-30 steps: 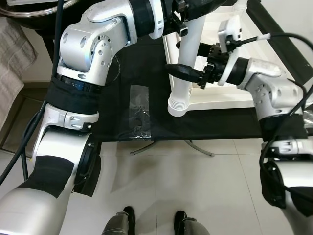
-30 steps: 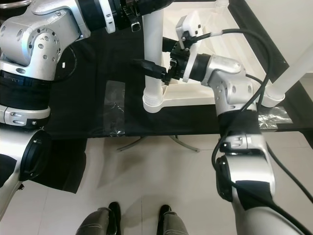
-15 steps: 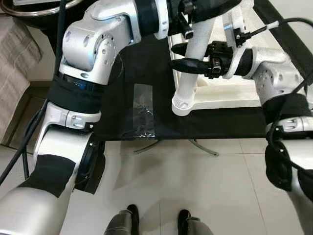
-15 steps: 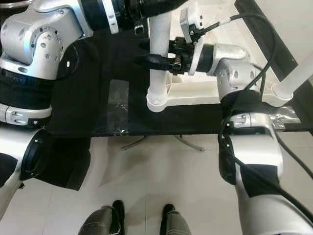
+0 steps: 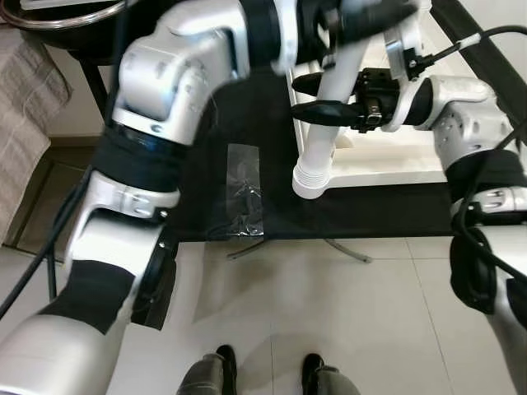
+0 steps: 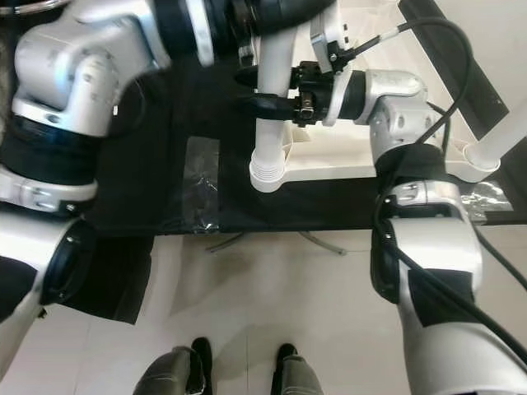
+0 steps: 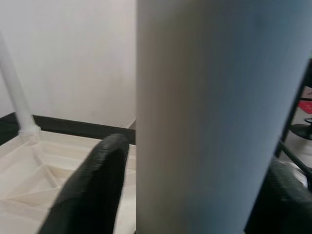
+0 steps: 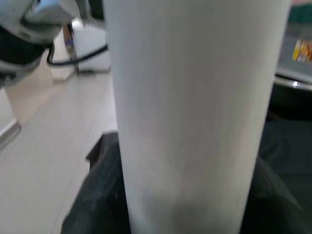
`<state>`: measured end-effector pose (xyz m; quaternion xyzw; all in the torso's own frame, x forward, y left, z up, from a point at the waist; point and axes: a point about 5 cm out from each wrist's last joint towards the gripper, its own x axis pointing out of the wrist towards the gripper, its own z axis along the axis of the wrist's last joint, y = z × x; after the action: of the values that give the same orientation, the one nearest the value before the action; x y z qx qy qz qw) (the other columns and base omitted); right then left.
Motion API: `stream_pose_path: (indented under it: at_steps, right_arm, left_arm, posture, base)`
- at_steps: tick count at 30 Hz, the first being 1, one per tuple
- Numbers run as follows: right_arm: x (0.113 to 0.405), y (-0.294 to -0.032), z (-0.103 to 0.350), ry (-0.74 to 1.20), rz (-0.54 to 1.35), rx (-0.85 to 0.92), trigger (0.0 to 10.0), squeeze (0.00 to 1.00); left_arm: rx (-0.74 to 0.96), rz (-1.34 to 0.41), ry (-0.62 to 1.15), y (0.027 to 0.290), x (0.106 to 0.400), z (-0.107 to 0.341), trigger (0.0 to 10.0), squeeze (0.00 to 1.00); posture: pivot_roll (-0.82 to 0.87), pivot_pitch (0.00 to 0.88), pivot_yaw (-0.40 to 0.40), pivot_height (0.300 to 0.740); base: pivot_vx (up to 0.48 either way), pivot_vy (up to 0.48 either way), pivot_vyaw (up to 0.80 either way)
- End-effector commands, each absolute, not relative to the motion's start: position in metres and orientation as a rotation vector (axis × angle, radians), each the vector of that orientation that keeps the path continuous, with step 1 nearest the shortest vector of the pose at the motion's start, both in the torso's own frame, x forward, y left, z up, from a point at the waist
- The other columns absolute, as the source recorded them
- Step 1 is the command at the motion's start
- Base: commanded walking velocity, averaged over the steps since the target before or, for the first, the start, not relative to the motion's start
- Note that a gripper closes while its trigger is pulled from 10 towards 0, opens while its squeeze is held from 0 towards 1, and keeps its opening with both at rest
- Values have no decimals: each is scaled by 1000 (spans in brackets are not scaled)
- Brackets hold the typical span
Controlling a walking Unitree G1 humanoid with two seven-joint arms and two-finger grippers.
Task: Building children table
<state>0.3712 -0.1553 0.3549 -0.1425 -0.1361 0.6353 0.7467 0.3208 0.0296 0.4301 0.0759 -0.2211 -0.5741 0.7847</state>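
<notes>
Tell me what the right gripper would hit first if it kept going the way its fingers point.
The white table leg: it already stands between the right gripper's fingers. Beyond it, likely the left arm, though depth is unclear.

I can read no words, numbers or brand marks anywhere in front of me. In my right wrist view a small yellow and red label (image 8: 303,50) sits far back on a dark surface, but it is too blurred for me to make out any letters or figures on it.
</notes>
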Motion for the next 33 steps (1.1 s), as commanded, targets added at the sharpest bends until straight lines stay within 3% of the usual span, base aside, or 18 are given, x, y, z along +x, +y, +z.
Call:
stream_pose_path:
  at_steps: [1,13,15,33]
  right_arm:
    - [378,-149,339,-213,1349,-347,0,0]
    - [386,-142,306,-146,1114,-290,0,0]
    - [383,-139,299,-155,1106,-274,0,0]
    - [375,-146,316,-366,933,50,0,0]
  left_arm:
    - [176,-1223,-457,26,324,428,10000,1000]
    - [108,-1077,-507,67,329,443,10000,1000]
    - [106,-1073,-509,72,328,440,10000,0]
    - [21,-1088,-558,101,312,440,10000,0]
  posture:
    - [141,301,49,740]
    - [128,307,27,740]
    - [125,309,25,740]
    - [120,305,16,740]
  base:
    - [0,0,0]
    - [0,0,0]
    - [0,0,0]
    - [0,0,0]
